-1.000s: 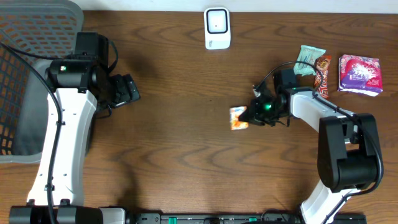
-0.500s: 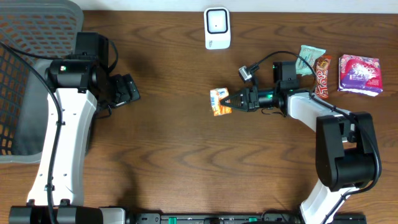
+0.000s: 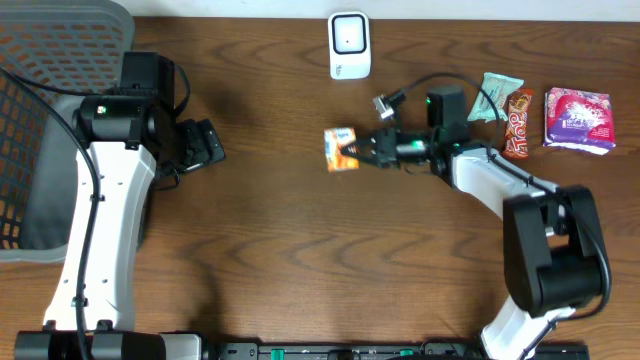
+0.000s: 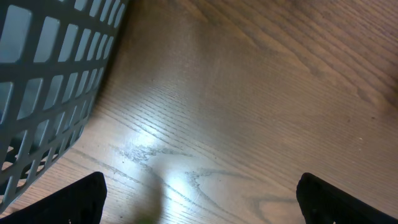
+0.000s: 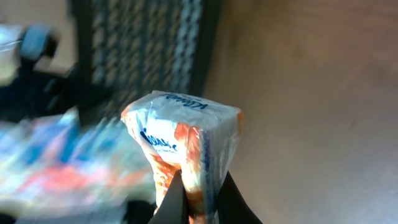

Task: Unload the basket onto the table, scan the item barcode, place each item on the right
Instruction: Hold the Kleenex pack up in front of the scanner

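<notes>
Overhead cam: fixed above, looking straight down, far enough out that I get the whole table (image 3: 280, 250), both arms and the basket (image 3: 40, 60) at the left edge. L wrist cam: v. near the wood, aimed down at it, left gripper (image 4: 199, 202) tips in the bottom corners, basket wall on frame left. R wrist cam: looks out along the right gripper (image 5: 200, 202), v. close on the packet (image 5: 186, 149), bkgd blurred, facing across the table twd the basket mesh. All three share the basket; overhead & R wrist share the packet.
</notes>
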### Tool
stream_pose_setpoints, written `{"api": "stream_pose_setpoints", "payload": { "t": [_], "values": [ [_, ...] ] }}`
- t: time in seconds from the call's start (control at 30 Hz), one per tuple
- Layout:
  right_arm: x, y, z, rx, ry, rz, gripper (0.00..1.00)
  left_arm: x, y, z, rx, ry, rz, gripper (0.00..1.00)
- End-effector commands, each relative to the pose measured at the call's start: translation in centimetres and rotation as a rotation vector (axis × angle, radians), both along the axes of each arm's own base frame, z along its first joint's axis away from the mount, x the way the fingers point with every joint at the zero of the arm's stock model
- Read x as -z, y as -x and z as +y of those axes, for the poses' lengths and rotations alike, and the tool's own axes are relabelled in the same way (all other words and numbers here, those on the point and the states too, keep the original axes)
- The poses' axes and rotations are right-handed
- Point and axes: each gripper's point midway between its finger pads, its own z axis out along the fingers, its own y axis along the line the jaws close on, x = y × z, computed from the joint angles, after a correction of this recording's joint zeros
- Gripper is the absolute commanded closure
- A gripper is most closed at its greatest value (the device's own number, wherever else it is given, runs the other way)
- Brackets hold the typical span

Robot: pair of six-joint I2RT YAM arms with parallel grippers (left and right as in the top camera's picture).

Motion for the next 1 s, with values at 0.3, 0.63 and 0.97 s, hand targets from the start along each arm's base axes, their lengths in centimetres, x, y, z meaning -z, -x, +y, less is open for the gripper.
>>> {"api": "stream_pose_setpoints", "payload": {
  "t": [0.3, 0.63, 0.97],
  "values": [
    [-12.4, -12.5, -7.2, 0.874, 1.042, -0.893, 0.99, 0.3, 0.2, 0.4, -0.003, -0.017, 0.016, 0.02],
    [-9.9, -17.8, -3.5, 0.864, 1.17, -1.047, 0.99, 0.3, 0.2, 0.4, -0.003, -0.017, 0.016, 0.02],
    [-7.7, -24.3, -1.1, 0.706, 1.276, -0.951, 0.99, 0.3, 0.2, 0.4, -0.003, -0.017, 0.016, 0.02]
  ]
}}
